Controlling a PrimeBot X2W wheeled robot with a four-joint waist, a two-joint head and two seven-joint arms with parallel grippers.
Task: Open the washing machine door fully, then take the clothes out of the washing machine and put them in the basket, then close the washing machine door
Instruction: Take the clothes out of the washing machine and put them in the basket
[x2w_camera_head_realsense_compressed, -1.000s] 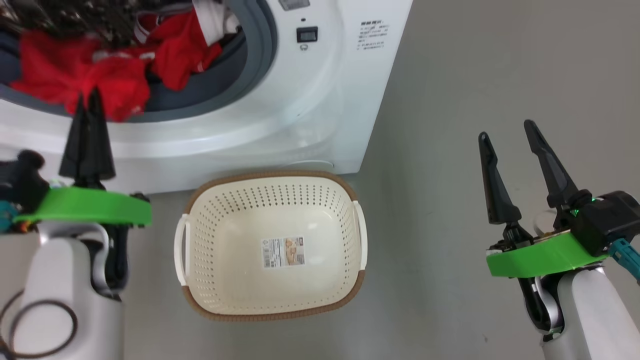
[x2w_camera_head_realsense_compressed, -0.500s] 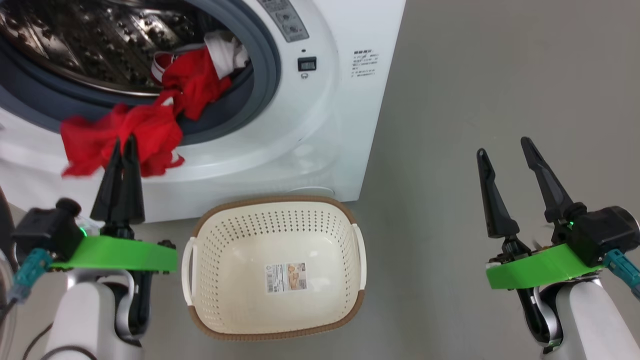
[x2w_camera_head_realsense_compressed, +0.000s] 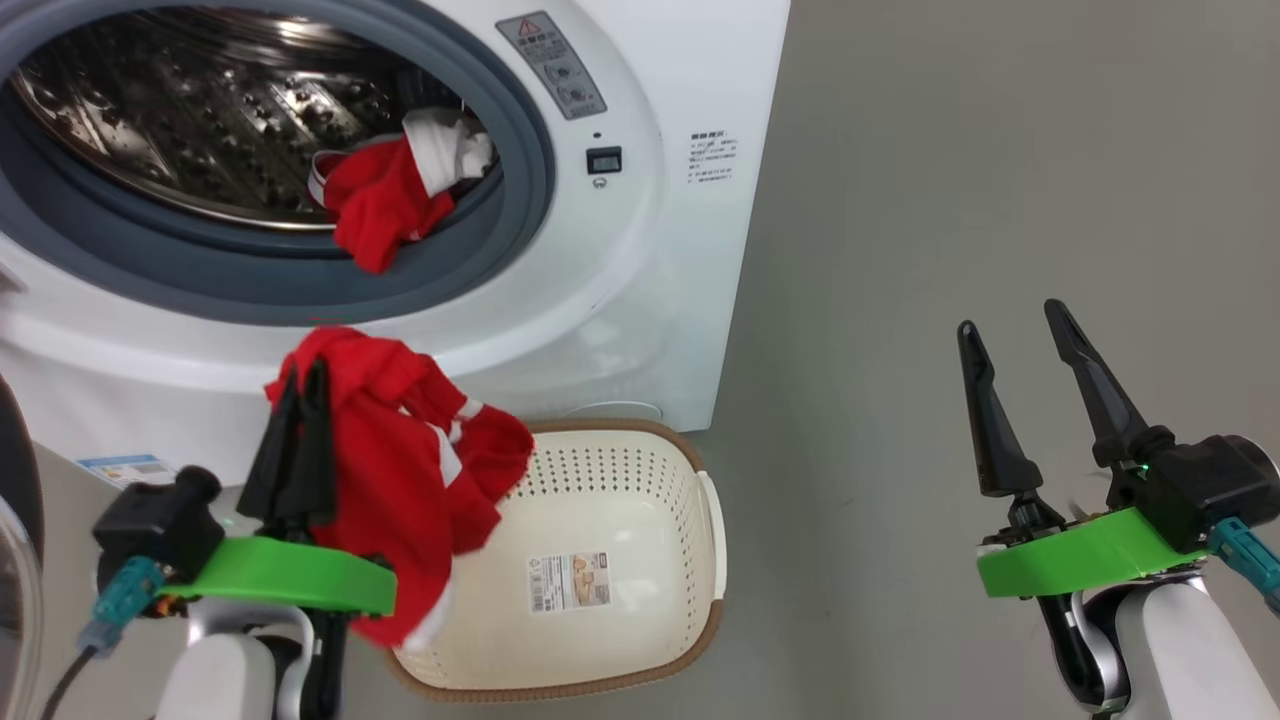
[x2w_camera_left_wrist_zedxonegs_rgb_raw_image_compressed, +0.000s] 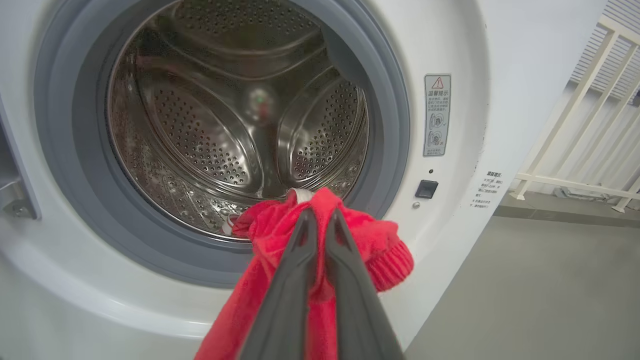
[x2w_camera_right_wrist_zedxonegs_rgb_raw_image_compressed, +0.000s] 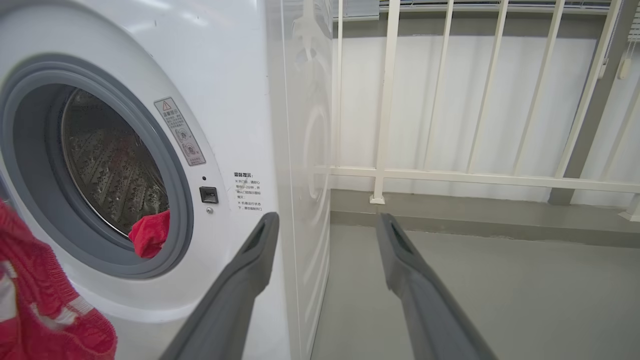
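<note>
Washing machine (x2w_camera_head_realsense_compressed: 650, 300) on grey floor (x2w_camera_head_realsense_compressed: 950, 200), drum opening uncovered. Basket (x2w_camera_head_realsense_compressed: 640, 470) on floor, just before machine's front. Red garment (x2w_camera_head_realsense_compressed: 400, 470) hangs over basket's left rim, pinched in closed left claw (x2w_camera_head_realsense_compressed: 305, 372). Second red garment (x2w_camera_head_realsense_compressed: 380, 205) drapes over gasket (x2w_camera_head_realsense_compressed: 520, 200), lower right. Right claw (x2w_camera_head_realsense_compressed: 1010, 318) spread wide, empty, well right of basket.

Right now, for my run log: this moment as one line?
left gripper: shut on red garment, outside drum | right gripper: open, empty | basket: looks empty | washing machine: second garment at opening
</note>
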